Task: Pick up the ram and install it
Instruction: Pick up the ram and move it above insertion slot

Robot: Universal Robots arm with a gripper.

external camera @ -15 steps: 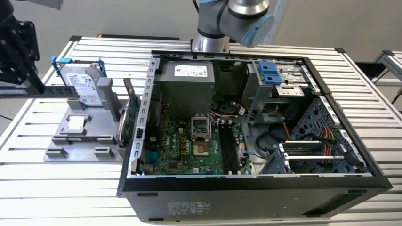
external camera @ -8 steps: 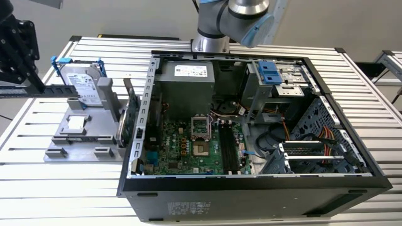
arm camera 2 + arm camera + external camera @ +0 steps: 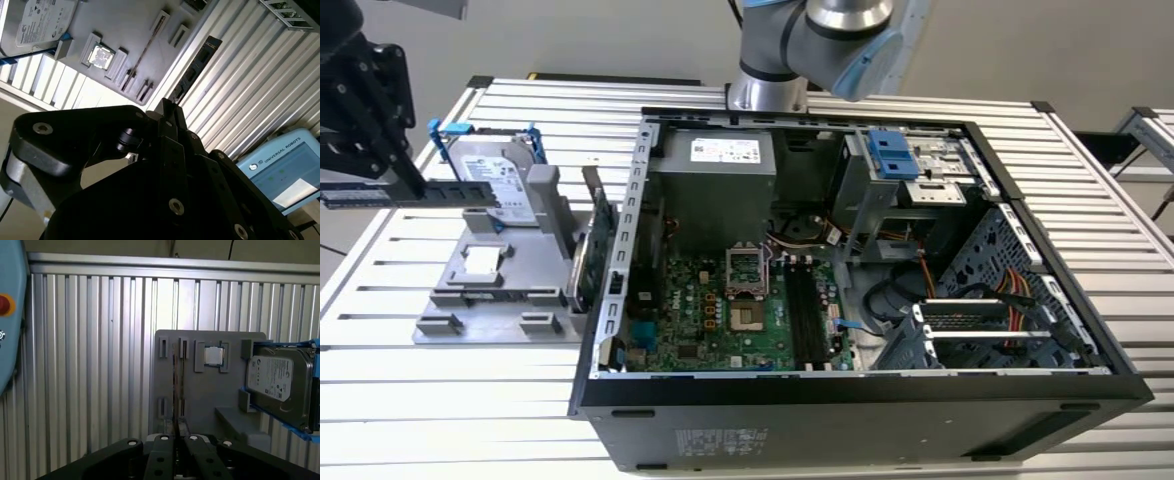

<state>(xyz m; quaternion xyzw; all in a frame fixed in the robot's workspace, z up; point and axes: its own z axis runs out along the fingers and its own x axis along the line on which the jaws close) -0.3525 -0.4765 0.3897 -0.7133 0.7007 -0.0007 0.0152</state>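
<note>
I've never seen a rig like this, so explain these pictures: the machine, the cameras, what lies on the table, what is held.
It is one robot arm over a slatted metal table. The exterior view watches from off the arm; both wrist views come from cameras riding near its wrist, looking past its black hand. On the table stands an open computer case with a green motherboard inside. Beside it, toward the exterior view's left, a grey tray carries a hard drive in a blue frame and a small square chip. The hand is shut on the ram, a thin strip-shaped board, held in the air near that tray.
</note>
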